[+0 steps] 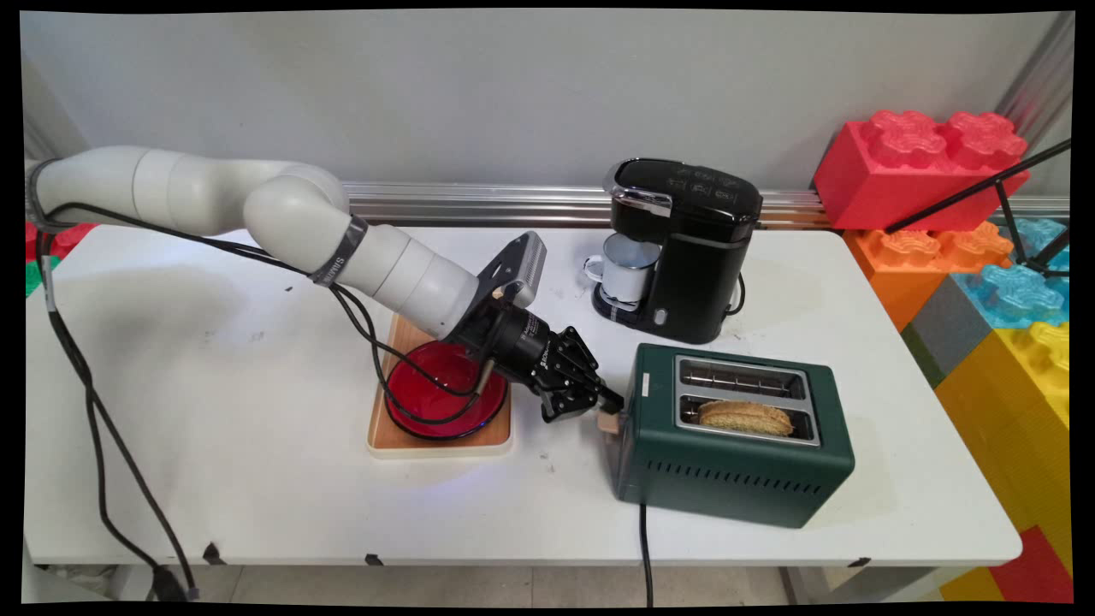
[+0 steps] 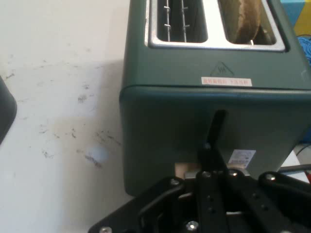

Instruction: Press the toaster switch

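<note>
Toaster [image 1: 736, 479], dark green, sits on near-right part of white table [image 1: 257, 496], long axis running left-right across main view, slots facing up. Carries a bread slice [image 1: 744, 417] in the near slot; far slot bare. Has its lever [image 1: 608, 422], a small pale wooden knob, sticking out of the left end wall, low on that wall, i.e. on the end facing the arm.

Gripper [image 1: 609, 399] right at that end, coming in from upper left & angled down twd the knob. Tip just above the knob, touching or nrly so; can't tell which from main view. Fingers look pressed together, nothing pinched btwn them.

Hand view: toaster [image 2: 194, 111] end wall fills the centre-right of the frame, bread slice [image 2: 245, 22] at top. Lever [image 2: 186, 170] shows as a beige block just left of & below the gripper [image 2: 214, 138], beside the fingers, not btwn them.

Farther out: red bowl [image 1: 428, 402] on a wooden tray [image 1: 445, 445], left of the toaster & partly under the wrist. Black coffee maker [image 1: 693, 257] behind the toaster, w/ a white mug [image 1: 629, 267] under its spout. Black cord [image 1: 646, 556] drops from toaster's near side over the table edge.
</note>
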Motion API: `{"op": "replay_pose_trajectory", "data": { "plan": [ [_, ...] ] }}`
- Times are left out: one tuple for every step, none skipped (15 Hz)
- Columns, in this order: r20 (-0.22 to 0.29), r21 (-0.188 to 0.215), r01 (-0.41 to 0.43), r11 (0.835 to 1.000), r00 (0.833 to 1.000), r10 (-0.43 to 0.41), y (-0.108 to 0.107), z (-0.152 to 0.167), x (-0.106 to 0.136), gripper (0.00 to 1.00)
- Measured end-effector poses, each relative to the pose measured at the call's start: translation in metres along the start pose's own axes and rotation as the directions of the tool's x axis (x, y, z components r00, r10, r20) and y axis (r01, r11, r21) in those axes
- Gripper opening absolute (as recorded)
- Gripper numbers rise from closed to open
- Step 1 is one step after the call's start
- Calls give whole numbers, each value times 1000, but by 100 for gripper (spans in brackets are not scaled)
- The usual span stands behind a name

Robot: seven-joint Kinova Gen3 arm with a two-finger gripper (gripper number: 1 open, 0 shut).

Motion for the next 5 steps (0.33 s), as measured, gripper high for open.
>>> {"op": "replay_pose_trajectory", "data": {
  "plan": [
    [0, 0, 1, 1000, 1000, -1, 0, 0, -1, 0],
    [1, -1, 1, 1000, 1000, -1, 0, 0, -2, 0],
    [2, -2, 1, 1000, 1000, -1, 0, 1, -2, 0],
    [2, -3, 1, 1000, 1000, -1, 0, 1, -3, 0],
    [3, -5, 0, 1000, 1000, 0, 0, 1, -3, 0]
  ]
}}
